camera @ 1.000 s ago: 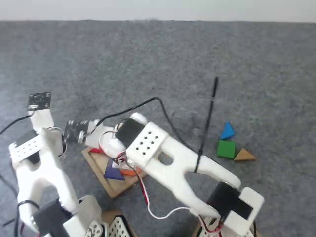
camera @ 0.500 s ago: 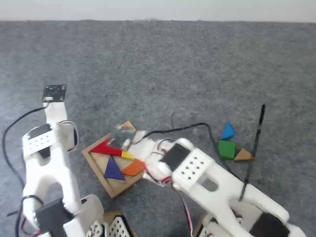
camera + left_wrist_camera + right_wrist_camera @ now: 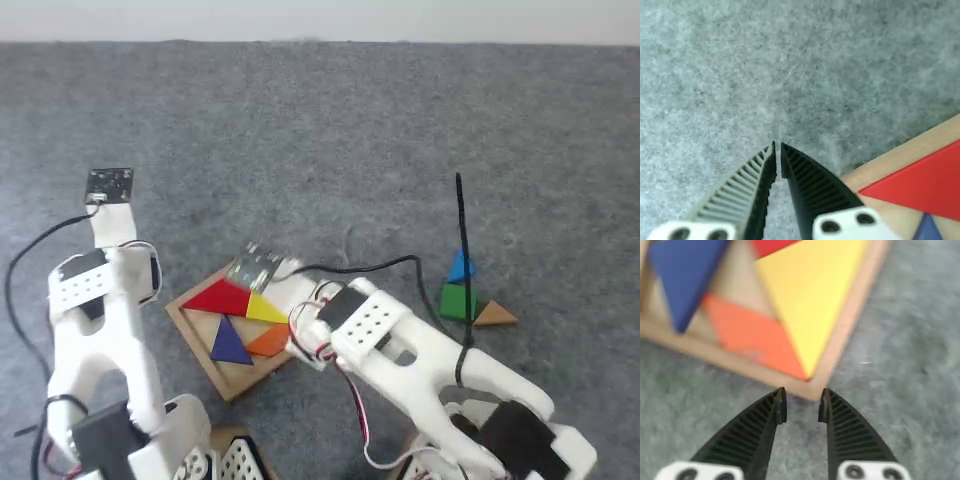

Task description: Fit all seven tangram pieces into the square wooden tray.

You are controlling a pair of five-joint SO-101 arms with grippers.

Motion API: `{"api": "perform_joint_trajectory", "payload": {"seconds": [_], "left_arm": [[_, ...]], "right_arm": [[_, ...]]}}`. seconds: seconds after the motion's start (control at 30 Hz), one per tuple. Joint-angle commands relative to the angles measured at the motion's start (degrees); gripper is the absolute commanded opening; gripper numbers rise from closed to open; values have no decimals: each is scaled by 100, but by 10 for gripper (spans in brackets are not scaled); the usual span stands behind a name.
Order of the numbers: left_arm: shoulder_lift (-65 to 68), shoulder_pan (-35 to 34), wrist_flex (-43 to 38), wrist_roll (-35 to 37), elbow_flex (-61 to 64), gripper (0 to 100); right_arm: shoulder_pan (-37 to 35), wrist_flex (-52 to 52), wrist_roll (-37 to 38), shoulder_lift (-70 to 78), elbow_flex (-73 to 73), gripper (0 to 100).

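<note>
**Four pieces in the tray, three out on the counter**

The tray [image 3: 198, 338] lay on the grey counter [image 3: 350, 130], turned so that one corner pointed away from the arms. Inside it were a red triangle [image 3: 220, 297], a yellow triangle [image 3: 265, 308], a dark blue triangle [image 3: 230, 343] and an orange piece [image 3: 270, 340]. Bare wood showed between them and along the near edge. The yellow triangle touched the red one and met the orange piece along one side.

Well apart from the tray, on the right arm's side, sat three loose pieces in a close group: a light blue triangle [image 3: 460, 267], a green square [image 3: 458, 301] just in front of it, and a tan triangle [image 3: 494, 315] touching the square's outer side.

The left gripper [image 3: 777, 147] was over bare counter just beside the tray's rim [image 3: 890, 162]. Its tips were all but touching and held nothing.

The right gripper [image 3: 802, 405] sat just outside one corner of the tray [image 3: 850, 325], by the tips of the yellow triangle [image 3: 812, 295] and the orange piece [image 3: 752, 335]. Its jaws stood a narrow gap apart, with nothing between them
</note>
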Motion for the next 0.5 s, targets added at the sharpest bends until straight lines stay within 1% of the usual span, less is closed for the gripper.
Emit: {"api": "perform_joint_trajectory", "payload": {"seconds": [0.0,0.07,0.13,0.2,0.3,0.47], "left_arm": [[-9,35,-114,-35,-110,18],[0,44,-105,-18,-154,18],[-35,79,352,193,-347,18],[62,141,352,343,-585,18],[334,193,193,668,-804,18],[554,-193,176,826,-1024,13]], "right_arm": [[-242,207,466,-321,158,98],[-338,215,448,-541,325,55],[-435,207,440,-708,466,2],[-444,48,422,-778,519,20],[-321,-523,62,-725,615,14],[259,-1068,-114,-198,607,7]]}}
